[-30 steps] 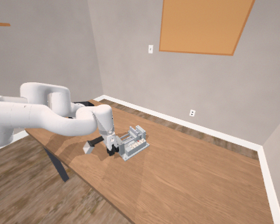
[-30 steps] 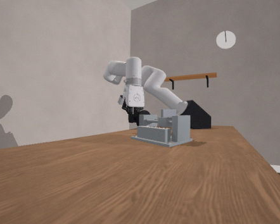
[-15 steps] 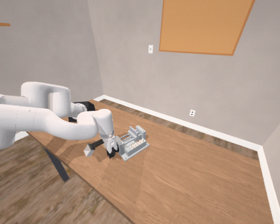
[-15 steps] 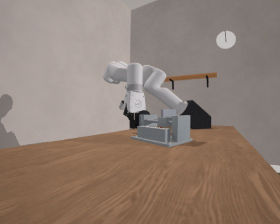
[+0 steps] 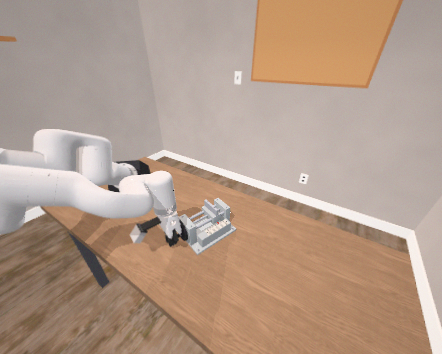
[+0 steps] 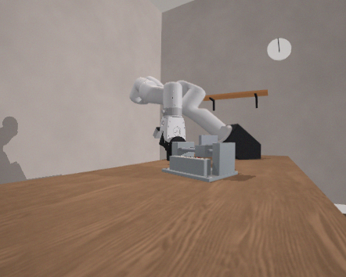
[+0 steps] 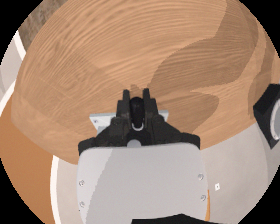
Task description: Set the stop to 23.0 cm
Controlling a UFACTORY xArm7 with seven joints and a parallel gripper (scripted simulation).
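Note:
The grey fixture (image 5: 198,250) (image 6: 223,174) (image 7: 97,121) stands on the table, with two end blocks, guide rods and a pale scale strip (image 5: 216,229) along one side. The stop (image 5: 210,210) (image 6: 203,150) is a grey carriage on the rods; a small red mark (image 5: 218,223) shows at the strip. The scale's figures are too small to read. The black handwheel (image 5: 184,231) (image 6: 178,139) is at the fixture's end, partly hidden by the gripper. My gripper (image 5: 172,242) (image 6: 168,156) (image 7: 136,97) is shut on the wheel's black handle (image 7: 137,107), which shows between the fingers.
The wooden table (image 5: 305,280) (image 6: 153,219) (image 7: 116,45) carries the fixture. A black block (image 6: 243,145) stands behind the fixture in the exterior view, near the arm's base. The white arm (image 5: 100,197) (image 6: 172,95) reaches over the table to the wheel end.

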